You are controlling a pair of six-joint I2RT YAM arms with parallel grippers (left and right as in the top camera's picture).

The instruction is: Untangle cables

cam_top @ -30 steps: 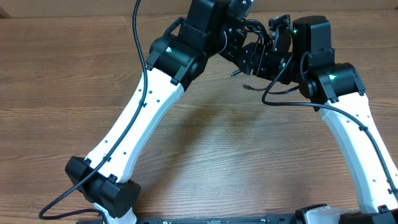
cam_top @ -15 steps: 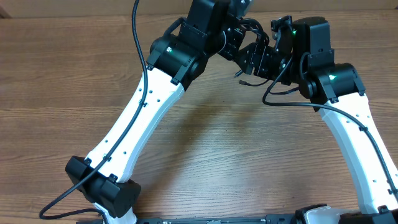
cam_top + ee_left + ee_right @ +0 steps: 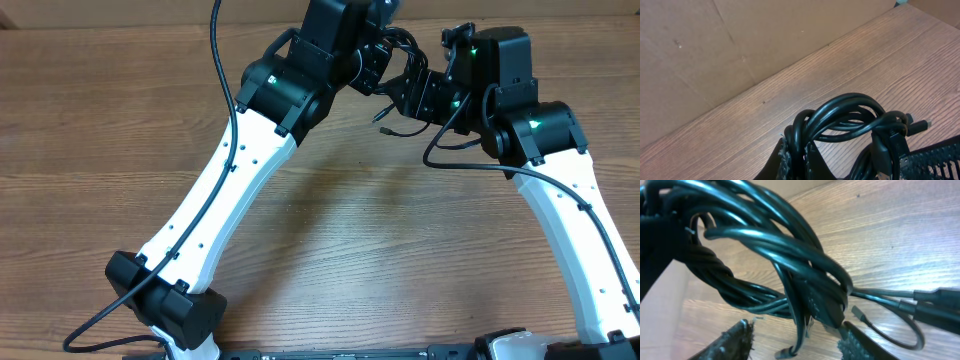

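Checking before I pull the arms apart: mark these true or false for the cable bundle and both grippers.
1. The left gripper is shut on the cables. True.
2. The cables lie loose on the wood. False: the left gripper holds them up off the table.
3. The right gripper has its fingers apart, strands between them. True.
4. The cables are already separated. False: they form one tangled coil.

Overhead: even, diffuse light from above, soft broad shadows on the table [image 3: 400, 280]. Right wrist: cables [image 3: 815, 297] very close, soft-focus, pale sheen on the jackets. Left wrist: sharper, wood grain crisp, but bottom edge dark and blurred.
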